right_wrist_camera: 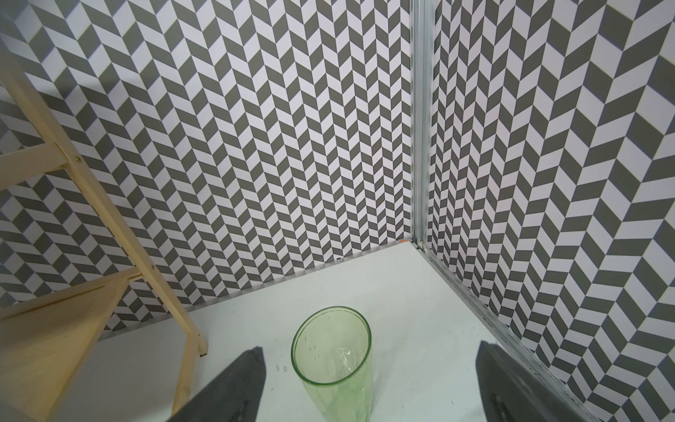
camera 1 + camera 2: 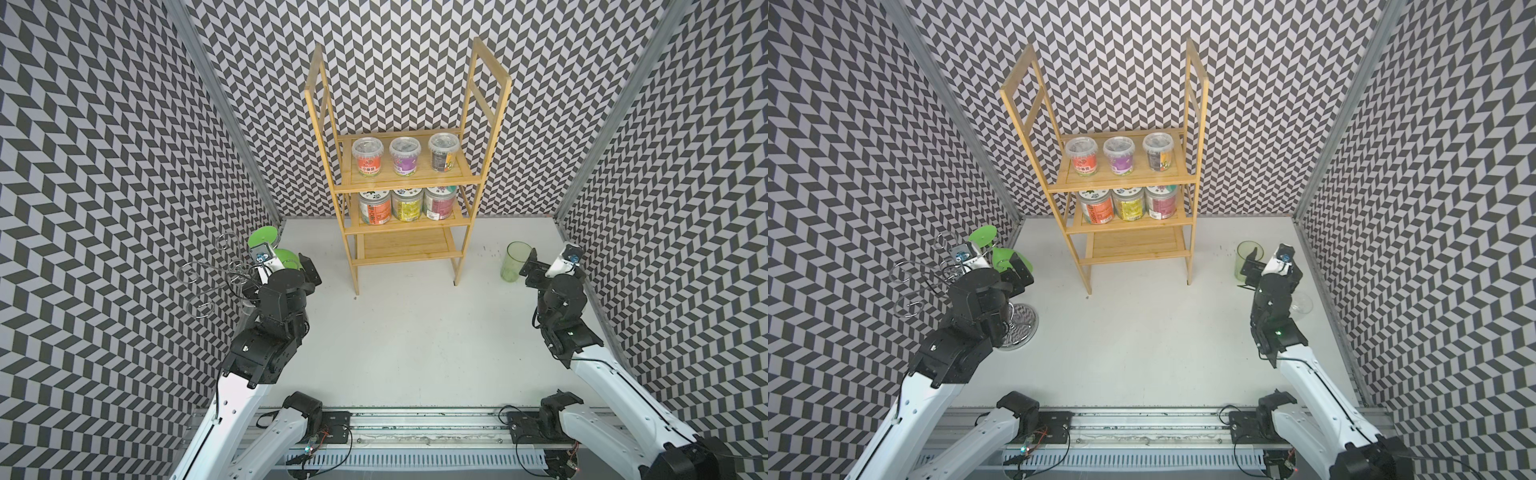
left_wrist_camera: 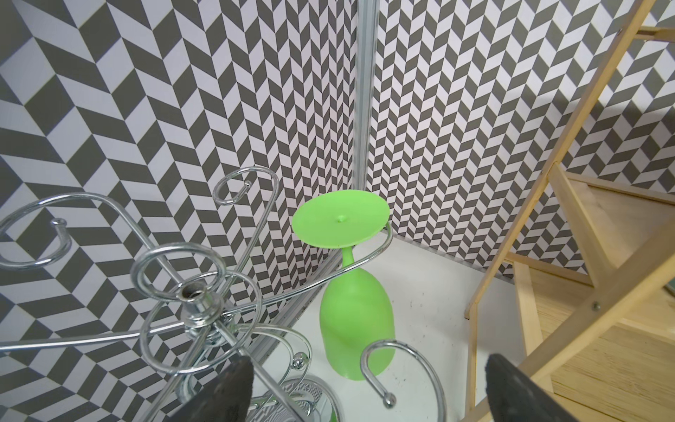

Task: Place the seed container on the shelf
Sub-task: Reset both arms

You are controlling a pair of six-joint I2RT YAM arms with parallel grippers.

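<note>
Tumbler (image 1: 332, 365) just before right claw (image 1: 370, 349), goblet (image 3: 356, 321) on chrome stand (image 3: 197, 296)

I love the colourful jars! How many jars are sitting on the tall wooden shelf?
6. Upper board of the light bamboo shelf: orange-labelled tub, purple-labelled tub, dark-labelled tub. Middle board: orange jar, yellow jar, pink jar. More could hide behind.
</note>
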